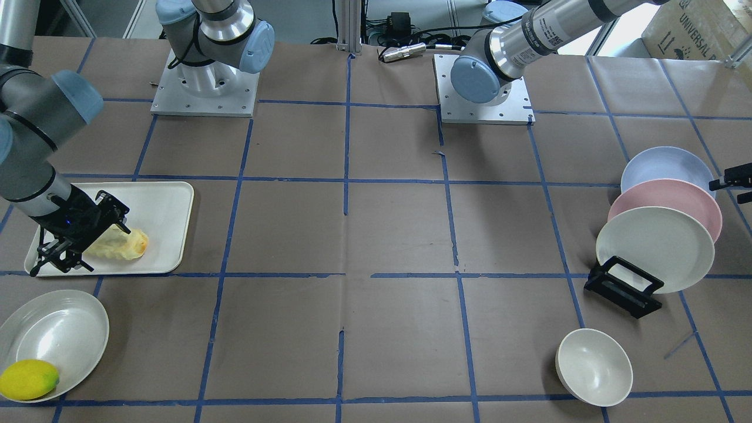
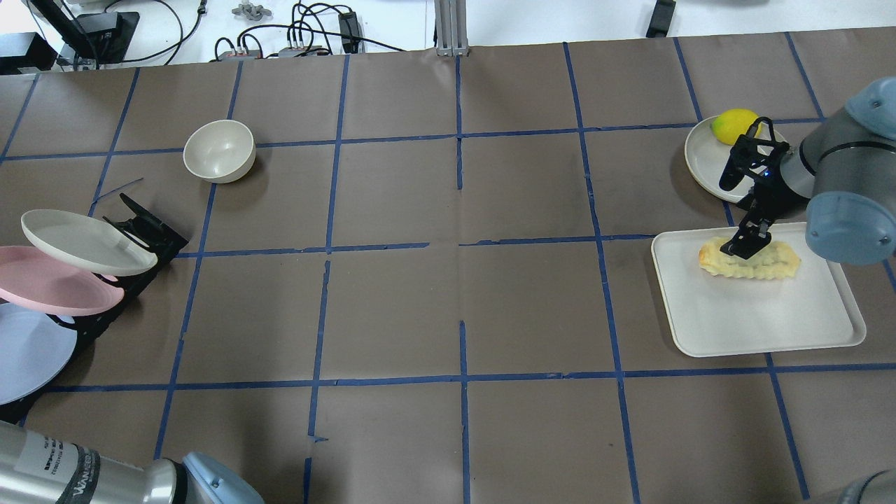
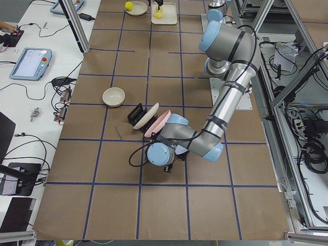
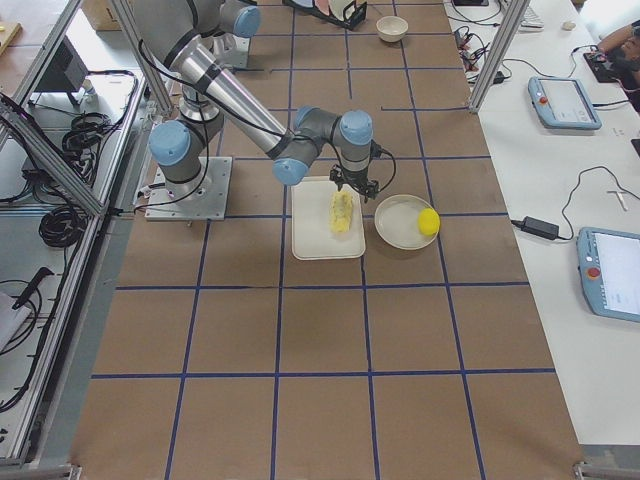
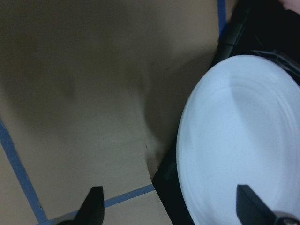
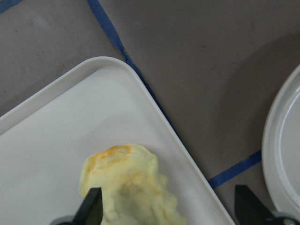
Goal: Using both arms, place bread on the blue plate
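Note:
The bread (image 2: 752, 260) lies on a white tray (image 2: 763, 322) at the robot's right, orange-brown end toward the table's middle; it also shows in the front view (image 1: 120, 244) and the right wrist view (image 6: 129, 187). My right gripper (image 2: 740, 210) hangs open just above it; one finger is over the bread, the other is toward the lemon's plate. The blue plate (image 1: 667, 167) leans rearmost in a black rack and fills the right of the left wrist view (image 5: 239, 140). My left gripper (image 5: 171, 206) is open and empty beside the plate's rim, not touching it.
A pink plate (image 1: 667, 202) and a cream plate (image 1: 655, 247) lean in front of the blue one in the rack (image 1: 623, 288). A cream bowl (image 1: 593, 367) sits nearby. A lemon (image 1: 28, 379) lies on a white plate (image 1: 64, 335) beside the tray.

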